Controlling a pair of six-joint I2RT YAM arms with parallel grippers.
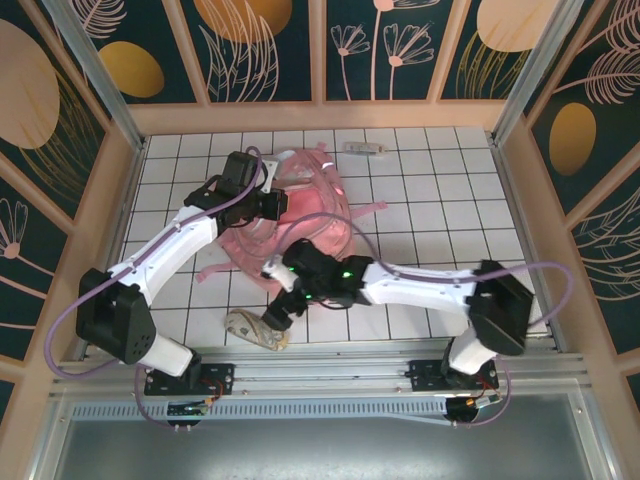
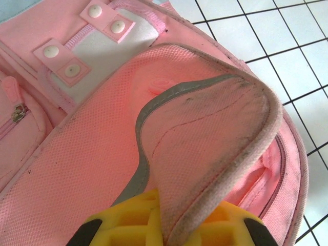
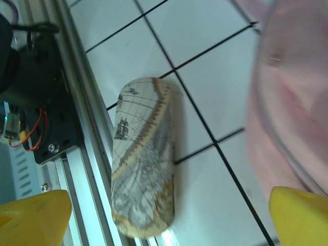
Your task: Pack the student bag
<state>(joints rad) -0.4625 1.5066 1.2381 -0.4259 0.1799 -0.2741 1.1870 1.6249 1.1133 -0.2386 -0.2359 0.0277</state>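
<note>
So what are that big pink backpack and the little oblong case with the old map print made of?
The big pink backpack looks like matte woven synthetic fabric: a fine mesh weave shows, with stitched piping. The oblong map-print case seems a hard shell under a smooth, slightly glossy printed cover; its core I cannot tell.

On the tiled table (image 1: 440, 200) lie one student bag (image 1: 318, 215), one oblong case (image 3: 146, 159) printed with an old map, and one small pale item (image 1: 363, 148) near the far edge, three loose things in all. Two arms reach over them, the left arm (image 1: 175, 243) and the right arm (image 1: 420, 288), each ending in one gripper, the left gripper (image 2: 177, 225) and the right gripper (image 3: 166, 220), with two yellow fingertips (image 3: 36, 215) apiece. Close up from the left wrist, the bag's pink fabric carries smaller things to count: four white snap studs (image 2: 51, 50), one metal zip pull (image 2: 19, 113) and one grey reflective strip (image 2: 169, 97).
</note>
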